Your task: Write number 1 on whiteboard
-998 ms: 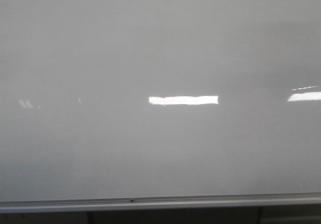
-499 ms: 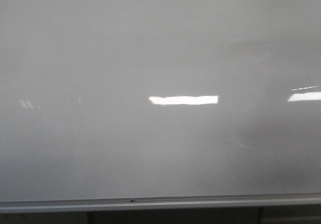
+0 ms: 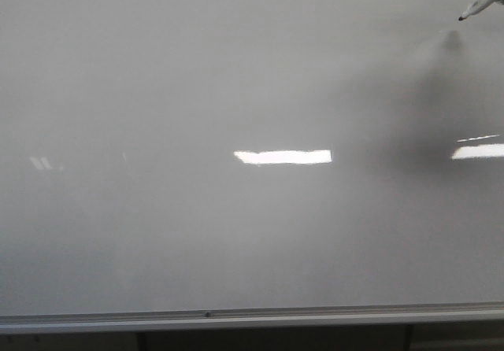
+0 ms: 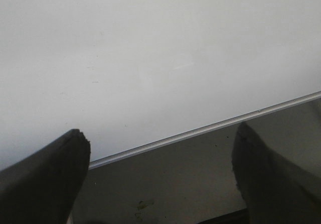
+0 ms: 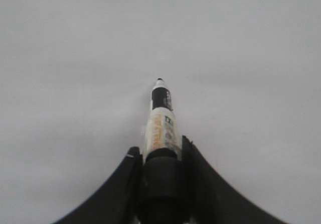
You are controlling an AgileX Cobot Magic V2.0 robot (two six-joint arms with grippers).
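Since the earlier frame, a marker (image 3: 480, 5) has been brought in at two o'clock, tip aimed at the whiteboard (image 3: 236, 75) for writing. It is clamped by the right gripper (image 5: 159, 156); the left gripper (image 4: 160, 158) is held open. No number 1 is seen yet.

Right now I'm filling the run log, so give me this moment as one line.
right gripper: shut on marker | marker tip: near whiteboard, contact unclear | left gripper: open, empty | stroke: none visible

Glossy whiteboard (image 3: 197, 75), silver metal frame rail (image 3: 236, 317)
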